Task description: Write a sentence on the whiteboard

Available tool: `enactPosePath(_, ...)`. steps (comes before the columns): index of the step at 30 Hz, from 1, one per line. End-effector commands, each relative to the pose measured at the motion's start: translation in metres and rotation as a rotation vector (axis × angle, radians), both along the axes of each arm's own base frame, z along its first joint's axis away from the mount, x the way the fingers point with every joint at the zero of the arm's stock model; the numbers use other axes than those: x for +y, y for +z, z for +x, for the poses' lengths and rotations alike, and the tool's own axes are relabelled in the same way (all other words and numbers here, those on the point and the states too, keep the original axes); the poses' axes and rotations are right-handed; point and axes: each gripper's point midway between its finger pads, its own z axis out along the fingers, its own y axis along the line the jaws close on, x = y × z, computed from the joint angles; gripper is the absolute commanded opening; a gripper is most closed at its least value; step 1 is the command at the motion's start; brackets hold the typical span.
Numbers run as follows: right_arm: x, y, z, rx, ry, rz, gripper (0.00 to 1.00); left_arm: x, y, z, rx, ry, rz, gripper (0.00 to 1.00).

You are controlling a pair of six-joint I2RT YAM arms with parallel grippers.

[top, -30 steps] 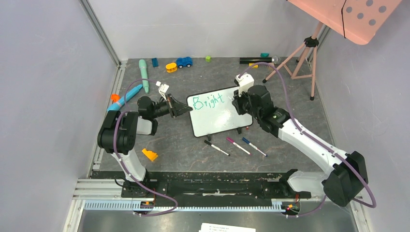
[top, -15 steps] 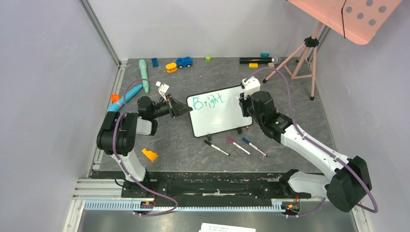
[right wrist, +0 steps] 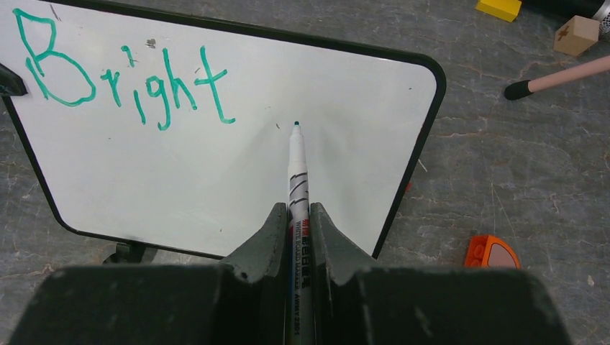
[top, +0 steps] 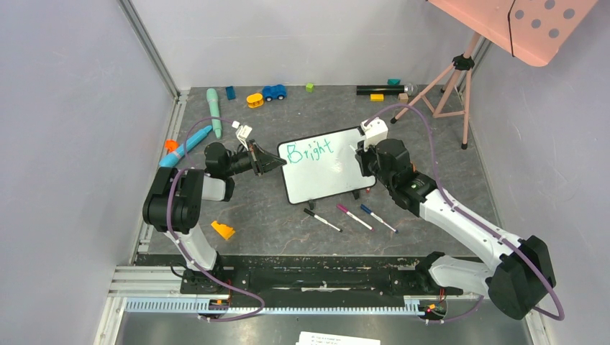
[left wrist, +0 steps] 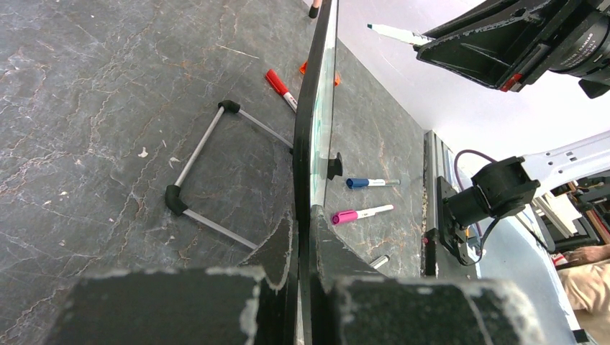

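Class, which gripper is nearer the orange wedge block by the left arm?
Left. The left gripper grips the whiteboard edge nearest the orange block; the right gripper holds a marker at the opposite edge.

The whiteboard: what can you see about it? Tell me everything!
The whiteboard is small and white, with a thin black frame and rounded corners. It stands tilted on little black feet on the grey table. "Bright" is written in teal-green along its top. The left gripper pinches one side edge.

Whiteboard (top: 327, 176) bearing a single written word (top: 309, 151)
The black-framed white board is leaning back on its little feet, turned slightly askew, and is showing only teal-green "Bright" along its upper left.
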Motion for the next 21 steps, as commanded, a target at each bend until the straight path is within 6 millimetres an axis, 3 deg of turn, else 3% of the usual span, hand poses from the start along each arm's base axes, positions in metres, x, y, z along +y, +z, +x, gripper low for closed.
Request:
enactPosePath(1, 0.005, 0.016, 0.008, -0.041, 0.012, 0.02, 0.0, -0.004, 0.008, 0.0, -0.101, -0.025, 0.025, 0.02)
enactPosePath(9, 0.01, 0.016, 0.007, -0.019, 0.032, 0.019, 0.0, -0.004, 0.008, -0.001, -0.102, -0.029, 0.026, 0.02)
enactPosePath(21, 0.038, 0.019, 0.002, 0.013, 0.18, 0.057, 0.0, -0.004, 0.008, -0.001, -0.102, -0.029, 0.025, 0.02)
